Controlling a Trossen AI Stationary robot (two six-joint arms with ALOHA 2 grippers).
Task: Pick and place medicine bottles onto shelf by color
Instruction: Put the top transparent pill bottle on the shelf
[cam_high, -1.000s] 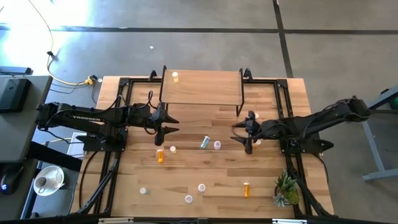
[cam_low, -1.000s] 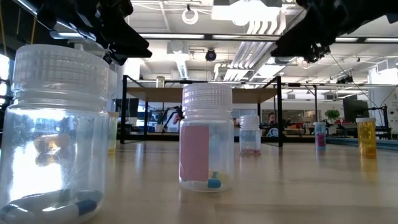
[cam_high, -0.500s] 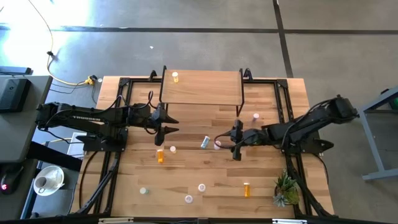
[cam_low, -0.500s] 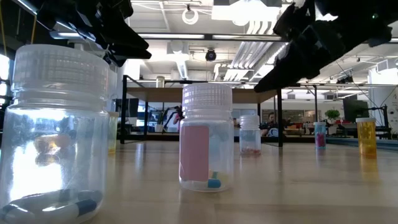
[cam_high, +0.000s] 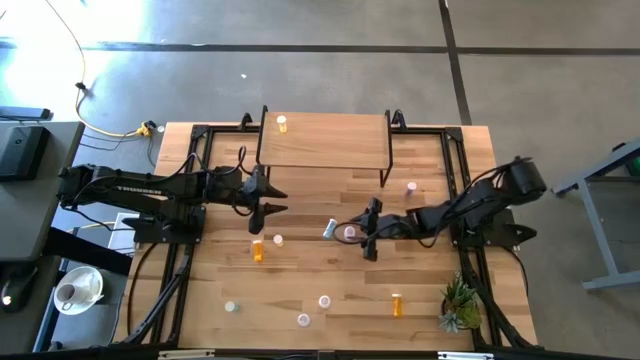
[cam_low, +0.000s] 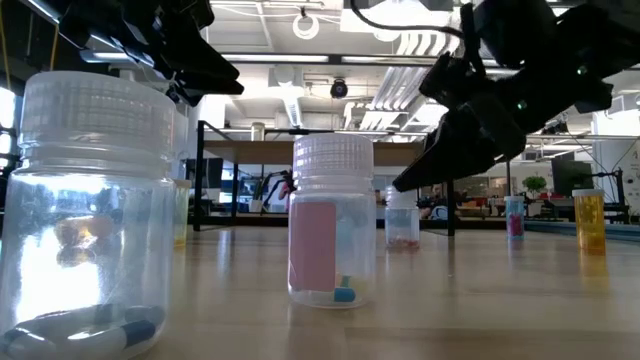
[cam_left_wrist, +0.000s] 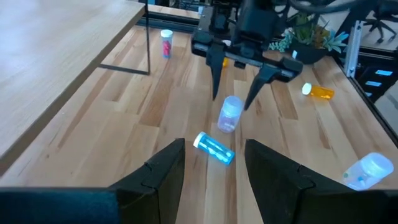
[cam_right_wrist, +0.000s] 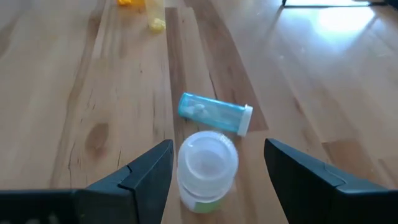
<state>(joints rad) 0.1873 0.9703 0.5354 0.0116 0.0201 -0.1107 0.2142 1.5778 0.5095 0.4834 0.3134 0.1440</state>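
Observation:
A pale medicine bottle (cam_right_wrist: 207, 168) with a white cap stands upright near the table's middle (cam_high: 349, 233). My right gripper (cam_right_wrist: 217, 144) is open, low over the table, with one finger on either side of this bottle and not touching it. A light blue bottle (cam_right_wrist: 214, 112) lies on its side just beyond it. My left gripper (cam_high: 282, 199) is open and holds nothing, raised left of the middle and pointing at these bottles. The shelf (cam_high: 325, 140) stands at the far edge with one yellow bottle (cam_high: 282, 123) on its left far corner.
An orange bottle (cam_high: 258, 250) and a small white-capped one (cam_high: 277, 240) stand below my left gripper. A pink bottle (cam_high: 411, 187) stands near the shelf's right leg. Several more bottles (cam_high: 325, 301) are scattered toward the near edge. A small plant (cam_high: 460, 305) sits at the near right corner.
My right gripper has come down and moved toward the table's left, up to the pale bottle. Its open fingers now stand on either side of that bottle. The bottles have not moved.

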